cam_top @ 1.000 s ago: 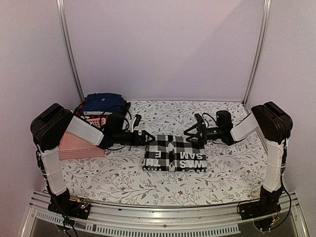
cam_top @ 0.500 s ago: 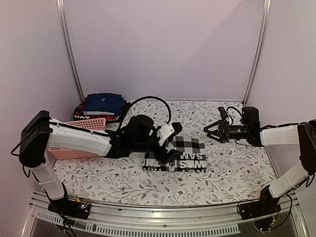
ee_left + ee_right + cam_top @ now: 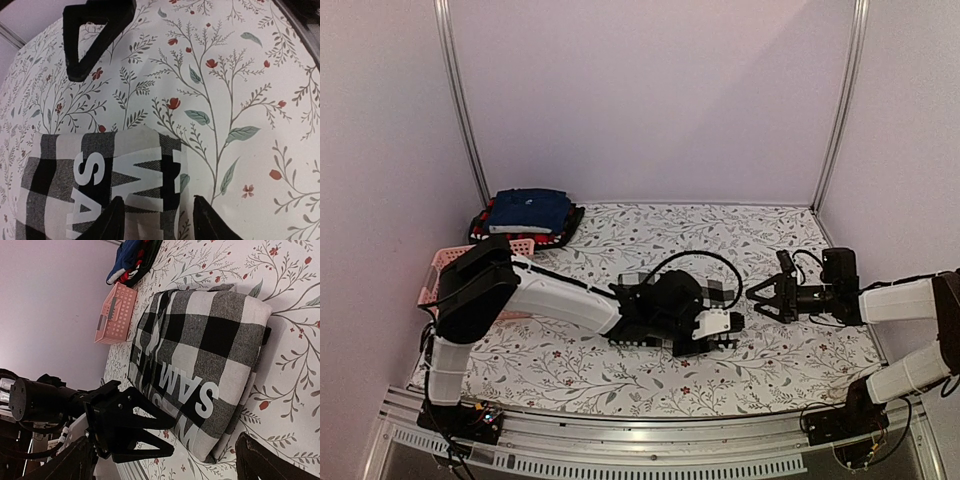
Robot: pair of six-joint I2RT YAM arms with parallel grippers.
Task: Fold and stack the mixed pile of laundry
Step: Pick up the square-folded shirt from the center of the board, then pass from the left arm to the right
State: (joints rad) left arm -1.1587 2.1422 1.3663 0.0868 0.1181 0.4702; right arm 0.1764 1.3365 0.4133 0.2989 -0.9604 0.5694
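reaching across the table (image 3: 800,350), your left gripper (image 3: 159,222) sits low over the near right corner of the folded checked shirt (image 3: 200,355), which lies mid-table with its white lettering face up. in the left wrist view the fingertips (image 3: 112,220) stand partly spread and straddle the shirt's edge, one over cloth and one over the bare tabletop. you cannot tell from here whether they touch the fabric.

your right gripper (image 3: 763,298) hovers just off the shirt's right side with its fingers spread wide and nothing between them.

the shirt looks soft, thick and light. it is a layered bundle, so it will likely sag and fan open if you lift it by one corner alone. you would do better to pinch through all the layers at the folded edge and take the opposite corner with the other hand, or to slide it flat along the table.

the cloth should grip well, so slipping matters less than catching only the top layer.

the stack waits at the far left corner, navy blue trousers (image 3: 528,210) on top of the red-and-black plaid piece (image 3: 485,232), just behind the pink basket (image 3: 438,270).
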